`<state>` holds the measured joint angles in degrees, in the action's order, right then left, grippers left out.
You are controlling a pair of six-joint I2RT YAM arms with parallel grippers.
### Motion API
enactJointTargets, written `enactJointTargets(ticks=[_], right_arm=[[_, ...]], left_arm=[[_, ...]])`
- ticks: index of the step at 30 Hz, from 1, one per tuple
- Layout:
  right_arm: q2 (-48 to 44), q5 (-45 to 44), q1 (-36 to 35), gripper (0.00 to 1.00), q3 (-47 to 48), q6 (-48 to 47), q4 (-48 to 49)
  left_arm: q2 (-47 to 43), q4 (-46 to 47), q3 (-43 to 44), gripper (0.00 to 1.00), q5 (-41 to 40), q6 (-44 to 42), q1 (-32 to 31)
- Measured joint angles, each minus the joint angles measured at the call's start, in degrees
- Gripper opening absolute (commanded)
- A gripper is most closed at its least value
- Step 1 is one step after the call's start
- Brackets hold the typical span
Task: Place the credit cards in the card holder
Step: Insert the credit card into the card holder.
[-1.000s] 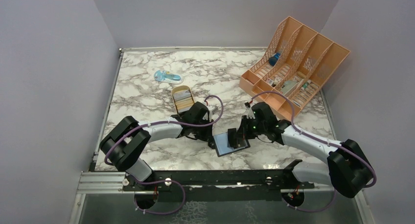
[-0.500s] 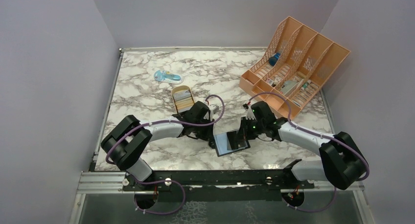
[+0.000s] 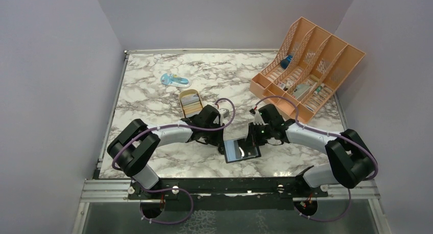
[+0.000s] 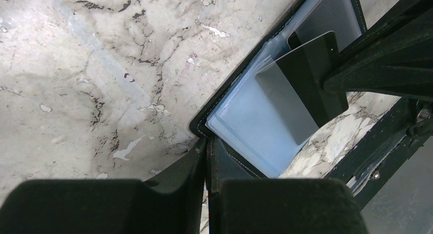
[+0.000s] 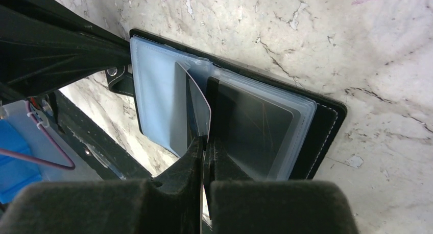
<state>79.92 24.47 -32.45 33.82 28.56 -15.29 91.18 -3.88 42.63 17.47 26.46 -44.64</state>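
Edgewise, a credit card [image 4: 301,86] is clenched by the right gripper [image 5: 204,142], long axis aimed into the open card holder [image 3: 240,151], itself pinched by the left gripper [image 4: 208,157].

I have the card holder [image 3: 240,150] lying open and flat toward six o'clock in my overhead view. It is black outside with pale stitching, and its blue-grey clear sleeves are fanned upward. One thin black card [image 5: 197,105] stands tilted on edge at the fold between the sleeves. The other cards [image 3: 191,104] lie stacked at ten o'clock from it, well apart.
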Motion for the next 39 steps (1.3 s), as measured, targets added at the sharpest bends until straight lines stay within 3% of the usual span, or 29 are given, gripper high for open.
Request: enactJointTargets(ticks=[5,10,16,26,39], right_arm=[[1.2,1.0,0.2,0.04,0.8,-0.6,-0.1],[1.2,1.7,0.2,0.27,0.8,-0.5,0.1],[0.0,-0.4,0.1,0.4,1.8,0.1,-2.3],[-1.6,-0.4,0.1,0.44,0.7,0.7,-1.8],[0.3,3.5,-1.0,0.45,-0.8,2.7,4.1]], left_arm=[[0.0,0.0,0.0,0.1,0.0,0.0,0.0],[0.1,-0.1,0.2,0.1,0.0,0.0,0.0],[-0.3,-0.1,0.2,0.21,-1.0,2.1,0.0],[-6.0,-1.3,-0.3,0.3,-3.0,5.0,0.0],[-7.9,3.8,-8.2,0.3,-2.1,9.4,-0.5]])
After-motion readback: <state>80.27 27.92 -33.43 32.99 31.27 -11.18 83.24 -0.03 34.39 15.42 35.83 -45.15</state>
